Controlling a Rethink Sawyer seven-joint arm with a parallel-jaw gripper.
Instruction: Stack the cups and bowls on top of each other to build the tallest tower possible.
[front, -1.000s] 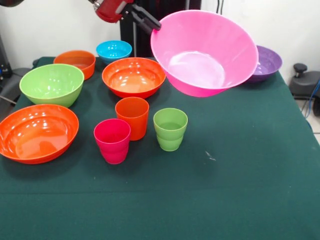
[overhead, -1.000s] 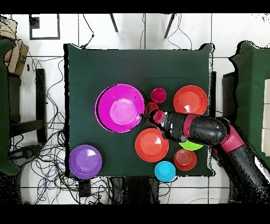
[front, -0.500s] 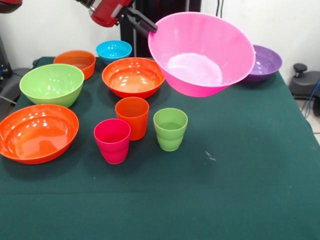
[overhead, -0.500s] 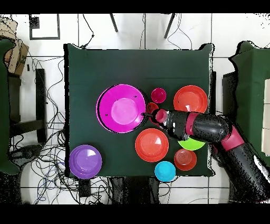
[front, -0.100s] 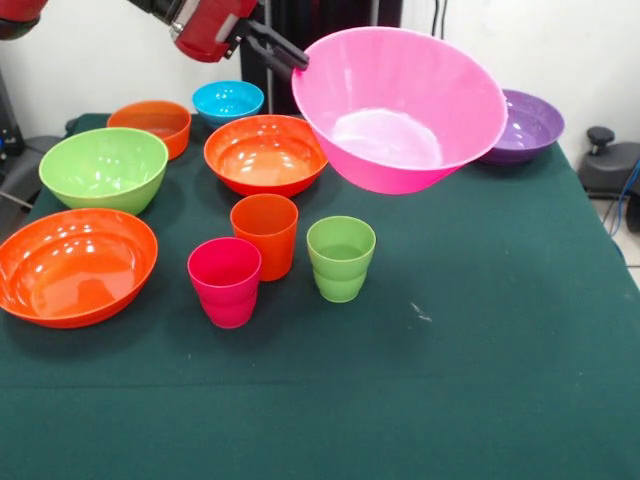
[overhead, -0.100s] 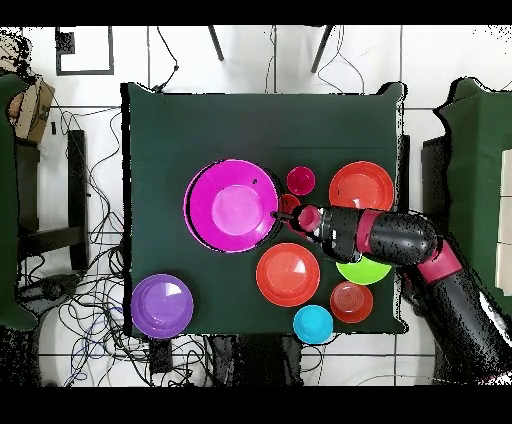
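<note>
The desk (front, -0.100s: 520, 330) carries everything but the pink bowl (front, -0.100s: 400, 105), held aloft and tilted, hiding part of the purple bowl (front, -0.100s: 530, 125) at 3 o'clock. The end effector (front, -0.100s: 290, 58) grips its rim at 9 o'clock. Overhead, the arm (overhead, -0.100s: 385, 238) covers most of the green bowl (overhead, -0.100s: 362, 272). No writing is readable.

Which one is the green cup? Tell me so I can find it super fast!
Start at the big pink bowl held up in the air over the green table. Just below it three small cups stand close together. The green cup is the one at the right of the group, beside the orange cup and the magenta-red cup, and the only green one.
</note>
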